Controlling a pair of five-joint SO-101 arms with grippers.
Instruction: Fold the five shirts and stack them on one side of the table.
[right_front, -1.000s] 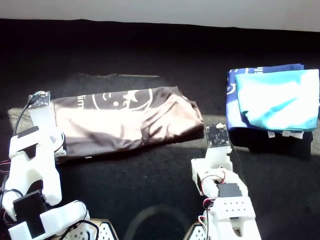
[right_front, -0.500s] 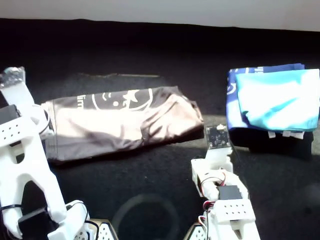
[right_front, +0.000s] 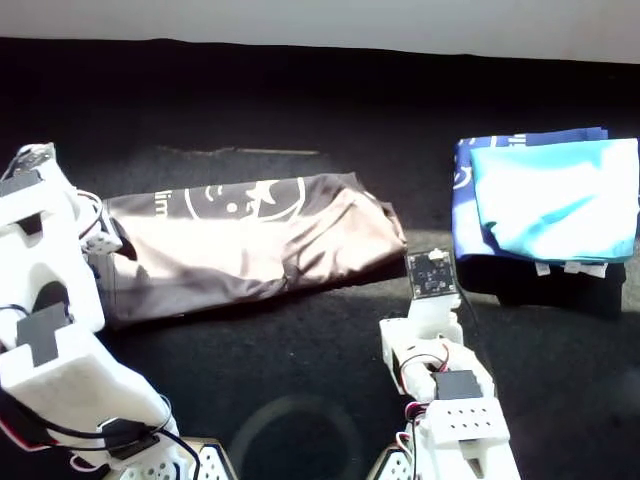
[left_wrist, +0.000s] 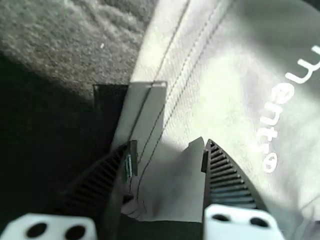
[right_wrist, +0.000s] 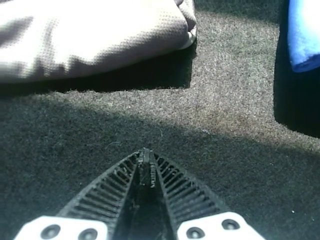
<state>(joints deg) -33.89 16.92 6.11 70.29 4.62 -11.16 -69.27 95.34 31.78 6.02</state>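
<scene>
A grey shirt (right_front: 250, 245) with a white print lies folded lengthwise across the left half of the black table (right_front: 300, 110). My left gripper (left_wrist: 167, 152) is open at the shirt's left end (left_wrist: 225, 75), its fingers straddling the hem, with fabric between them. The left arm (right_front: 50, 260) stands over that end. At the right side, a cyan shirt (right_front: 555, 195) tops a stack with a blue shirt (right_front: 465, 180) and a black one (right_front: 560, 285) beneath. My right gripper (right_wrist: 145, 165) is shut and holds nothing, low over the bare table short of the grey shirt's right end (right_wrist: 100, 35).
The right arm (right_front: 435, 340) stands at the front centre, between the grey shirt and the stack. A blue edge of the stack (right_wrist: 302, 35) lies to one side of the right gripper. Bare table (right_front: 330, 330) stretches in front of the grey shirt.
The left arm rose a little at the shirt's left end, and its fingers opened over the hem. The right arm stayed still.
</scene>
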